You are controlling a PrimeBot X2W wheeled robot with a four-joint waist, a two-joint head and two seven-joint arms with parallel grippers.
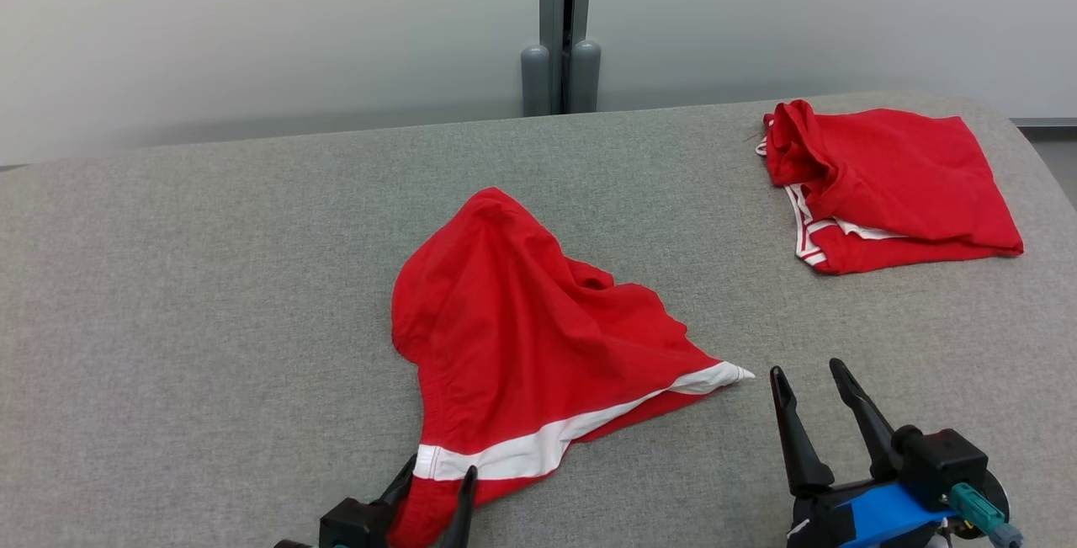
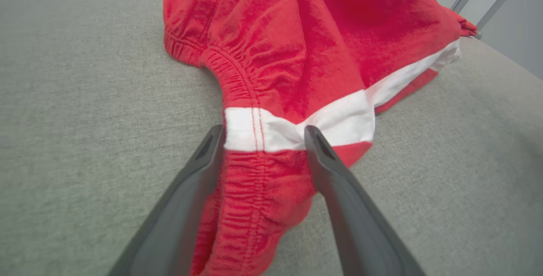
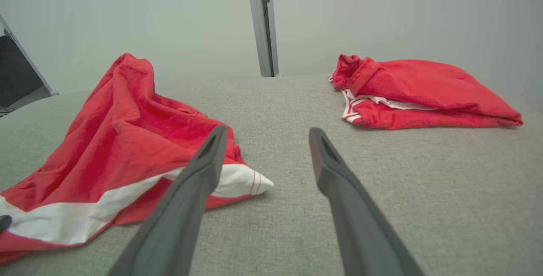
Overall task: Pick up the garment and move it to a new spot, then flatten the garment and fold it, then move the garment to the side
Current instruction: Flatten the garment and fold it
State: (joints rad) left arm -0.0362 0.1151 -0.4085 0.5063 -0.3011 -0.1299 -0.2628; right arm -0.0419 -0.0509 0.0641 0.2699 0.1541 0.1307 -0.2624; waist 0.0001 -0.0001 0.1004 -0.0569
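Since the red garment (image 1: 522, 337), crumpled in the middle of the surface (image 1: 210, 279), looks light and limp, the gathered seam (image 2: 250, 199) that the left tool (image 1: 442, 465) straddles, wide open, seems the surest hold, while the right tool (image 1: 806, 367) stands wide and empty nearby.

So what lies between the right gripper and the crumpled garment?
Nothing: just bare grey surface between the right gripper and the garment, per the head view.

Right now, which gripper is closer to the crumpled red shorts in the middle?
Left. The left gripper is open with a finger on each side of the near end of the shorts. The right gripper is open over the grey surface, beside the white corner, not touching.
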